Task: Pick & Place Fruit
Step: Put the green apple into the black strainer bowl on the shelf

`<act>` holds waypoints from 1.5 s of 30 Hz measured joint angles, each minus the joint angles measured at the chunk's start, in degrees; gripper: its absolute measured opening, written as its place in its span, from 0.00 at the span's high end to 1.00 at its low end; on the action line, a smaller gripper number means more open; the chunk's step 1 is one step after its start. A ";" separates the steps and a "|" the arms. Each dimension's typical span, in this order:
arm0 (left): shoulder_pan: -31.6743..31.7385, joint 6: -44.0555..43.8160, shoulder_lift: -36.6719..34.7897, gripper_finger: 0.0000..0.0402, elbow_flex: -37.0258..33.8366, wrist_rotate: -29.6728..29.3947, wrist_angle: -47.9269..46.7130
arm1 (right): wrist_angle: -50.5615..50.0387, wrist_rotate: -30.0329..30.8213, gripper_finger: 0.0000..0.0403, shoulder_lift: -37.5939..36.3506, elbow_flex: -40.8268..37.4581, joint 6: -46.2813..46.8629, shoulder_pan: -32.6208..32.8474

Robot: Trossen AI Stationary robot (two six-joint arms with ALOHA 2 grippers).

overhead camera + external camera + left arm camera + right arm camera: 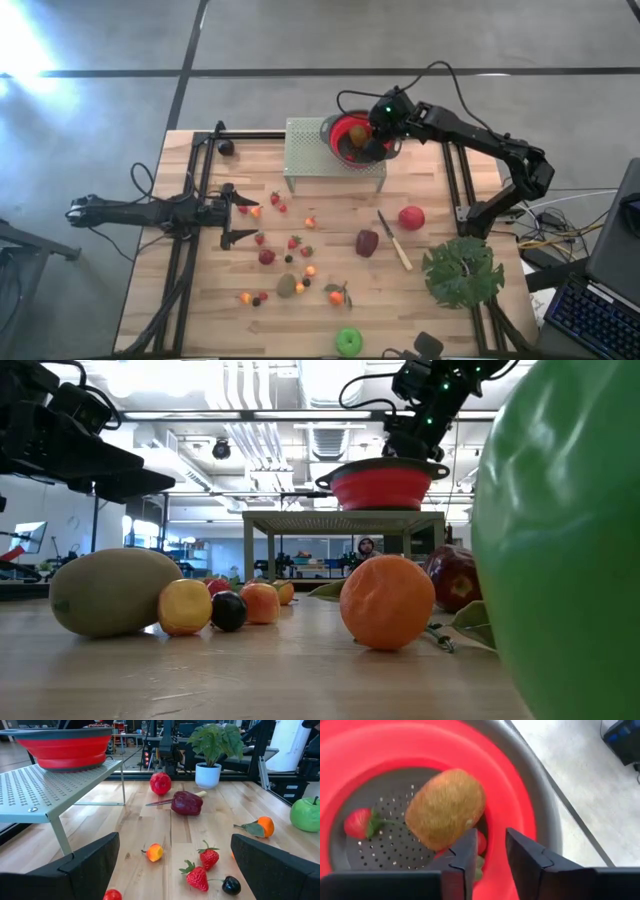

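Note:
A red colander (340, 128) stands on a pale perforated stand (310, 150) at the table's far side. My right gripper (492, 837) hangs over it, slanting down, open by a narrow gap with nothing in it. Just past its fingertips a brown kiwi (445, 807) lies in the colander, on other fruit, and a strawberry (357, 823) rests on the colander's holed floor. My left gripper (243, 219) waits open and level at the table's left. Loose fruit lies on the table: strawberries (198, 876), a red apple (411, 217), a maroon fruit (367, 242), a green apple (349, 341). My right gripper comes at the colander slanting down from the table's right. One fingertip (467, 842) shows right at the kiwi's near edge (451, 842). Whether it touches the kiwi I cannot tell. My left gripper touches nothing.
A pale-handled knife (394, 240) lies between the maroon fruit and the red apple. A green leafy plant (462, 272) stands at the right near corner. Black frame rails (196, 180) run along the table's left and right sides. A second kiwi (287, 286) and an orange (337, 295) lie near the front.

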 joint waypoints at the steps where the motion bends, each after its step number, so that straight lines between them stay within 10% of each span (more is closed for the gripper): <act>1: 0.00 0.00 0.00 0.03 0.00 0.00 0.00 | -0.06 0.00 0.73 0.00 0.58 0.02 0.00; 17: -0.01 0.00 0.00 0.03 0.00 0.00 0.00 | -2.53 -0.07 0.72 -0.50 4.84 -1.15 8.82; 45: -0.02 0.00 0.00 0.03 0.00 0.00 0.00 | -2.66 -0.07 0.98 -0.55 -0.59 6.99 49.42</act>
